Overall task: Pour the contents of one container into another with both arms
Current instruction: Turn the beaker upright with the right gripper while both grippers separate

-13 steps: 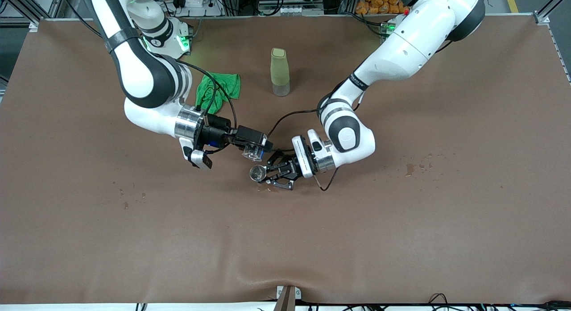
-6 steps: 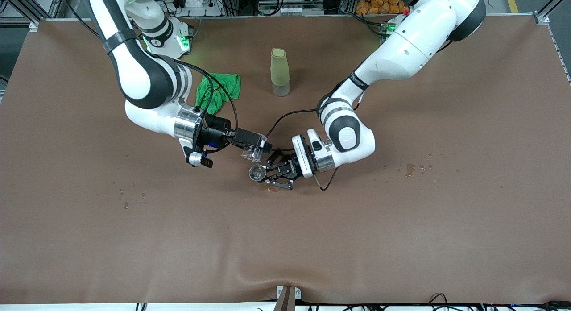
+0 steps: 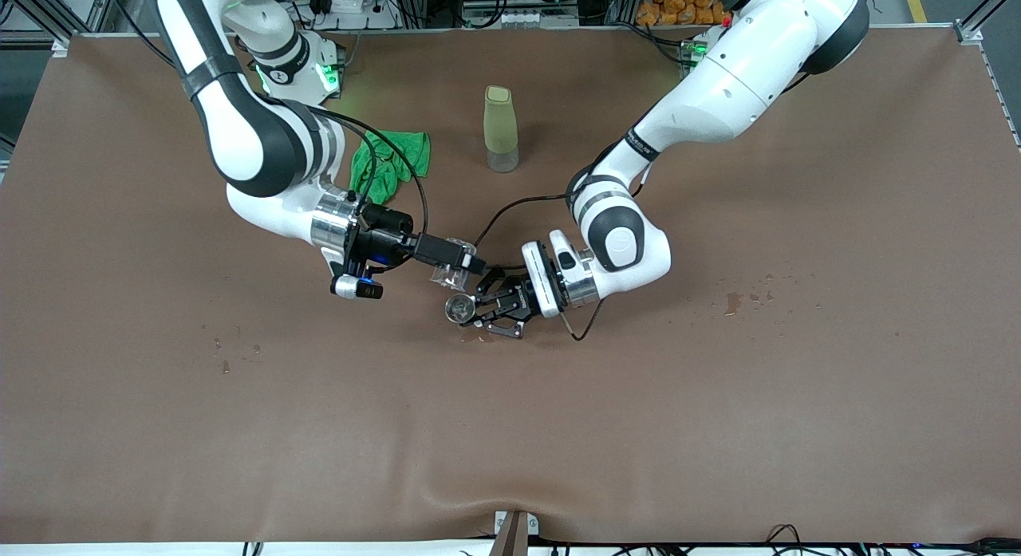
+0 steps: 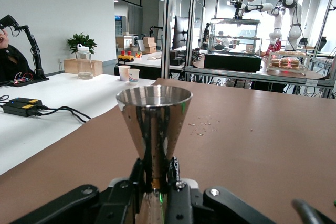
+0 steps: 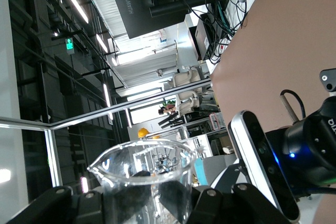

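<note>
Grippers both clamped on their cups, mid-table. Right gripper [image 3: 455,267] comes in from the right arm's end and pinches the clear glass cup [image 3: 449,275] by its lower part; the cup is up in the air, tipped, sitting just beside and well above the silver metal cup [image 3: 459,309]. Right wrist view shows the glass cup [image 5: 144,182] between the black fingers [image 5: 68,203], pour lip on the rim visible; can't tell if any liquid is in it.

Left gripper [image 3: 478,310] comes in from the left arm's end, well above the table [image 3: 718,428], fingers pressed onto the narrow waist of the silver cup. Left wrist view: silver cup [image 4: 153,124] upright, round rim up, tapering down into the fingers [image 4: 137,174]. Can't tell whether its base touches the table.

Olive-green bottle [image 3: 500,129] stands upright, farther from the front camera than both cups, well apart from them. Green cloth [image 3: 392,165] lies crumpled beside the bottle, toward the right arm's end, partly hidden by the right arm. Small wet spots [image 3: 732,302] on the table toward the left arm's end, a few more [image 3: 226,366] toward the right arm's end.
</note>
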You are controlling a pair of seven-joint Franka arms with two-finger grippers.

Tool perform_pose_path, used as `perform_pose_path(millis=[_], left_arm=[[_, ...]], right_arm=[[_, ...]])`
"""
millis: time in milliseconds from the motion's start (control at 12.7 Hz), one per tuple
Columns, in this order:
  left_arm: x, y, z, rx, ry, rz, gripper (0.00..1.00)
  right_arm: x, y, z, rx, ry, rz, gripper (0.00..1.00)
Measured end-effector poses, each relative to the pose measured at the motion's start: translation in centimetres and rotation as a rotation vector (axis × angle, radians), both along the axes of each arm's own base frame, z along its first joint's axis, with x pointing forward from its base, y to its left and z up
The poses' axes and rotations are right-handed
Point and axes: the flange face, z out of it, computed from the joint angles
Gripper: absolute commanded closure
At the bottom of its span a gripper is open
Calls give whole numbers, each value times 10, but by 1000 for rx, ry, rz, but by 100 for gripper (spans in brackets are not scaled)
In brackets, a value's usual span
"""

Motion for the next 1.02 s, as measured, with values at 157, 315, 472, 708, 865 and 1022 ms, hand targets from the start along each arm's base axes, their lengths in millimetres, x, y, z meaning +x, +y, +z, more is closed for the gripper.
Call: perform_pose_path(millis=[157,315,472,708,865,1022], left_arm=[[2,2,0,0,0,3,100],[3,4,0,0,1,7,100],[5,7,0,0,1,11,100],[5,7,0,0,0,12,100],[5,7,0,0,1,12,100],[5,7,-1,0,2,11,100]], right_arm=[[0,0,0,16,29,-8,100],[0,0,0,36,60,-17,100],[0,0,0,79,107,-41,100],[1,0,1,125,160,-63,100],[-1,4,1,101,96,-54,100],[-2,4,-1,62,-1,-50,100]])
